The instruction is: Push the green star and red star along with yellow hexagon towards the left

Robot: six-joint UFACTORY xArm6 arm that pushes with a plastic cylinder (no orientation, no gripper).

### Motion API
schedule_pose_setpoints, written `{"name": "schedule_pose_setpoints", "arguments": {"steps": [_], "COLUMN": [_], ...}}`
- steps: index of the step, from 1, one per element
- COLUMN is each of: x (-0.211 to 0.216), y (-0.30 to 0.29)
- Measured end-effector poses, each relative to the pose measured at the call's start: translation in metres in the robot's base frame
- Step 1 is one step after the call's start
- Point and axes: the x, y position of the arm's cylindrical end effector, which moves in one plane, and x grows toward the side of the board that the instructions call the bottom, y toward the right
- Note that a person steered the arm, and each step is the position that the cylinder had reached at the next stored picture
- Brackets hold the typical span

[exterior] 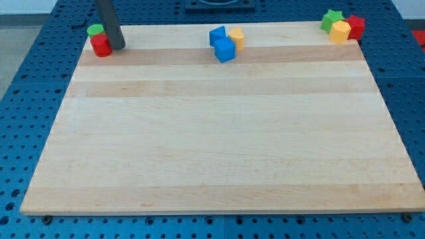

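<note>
Pale wood-grain surface (219,146) in lengthwise bands. Blocks: green star (331,19), yellow hexagon (340,31), red star (356,26); two blue blocks (222,44); my tip (118,46) dark.

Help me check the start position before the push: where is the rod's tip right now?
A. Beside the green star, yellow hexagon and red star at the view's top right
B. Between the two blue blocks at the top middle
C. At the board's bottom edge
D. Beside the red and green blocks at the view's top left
D: my tip sits just right of the red block and green block in the top left corner, far from the green star, yellow hexagon and red star.
</note>
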Motion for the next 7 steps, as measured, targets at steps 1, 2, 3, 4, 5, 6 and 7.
{"name": "schedule_pose_setpoints", "arguments": {"steps": [1, 2, 3, 4, 5, 6, 7], "x": [0.017, 0.052, 0.068, 0.084, 0.097, 0.100, 0.100], "y": [0.000, 0.012, 0.034, 0.039, 0.081, 0.118, 0.133]}}
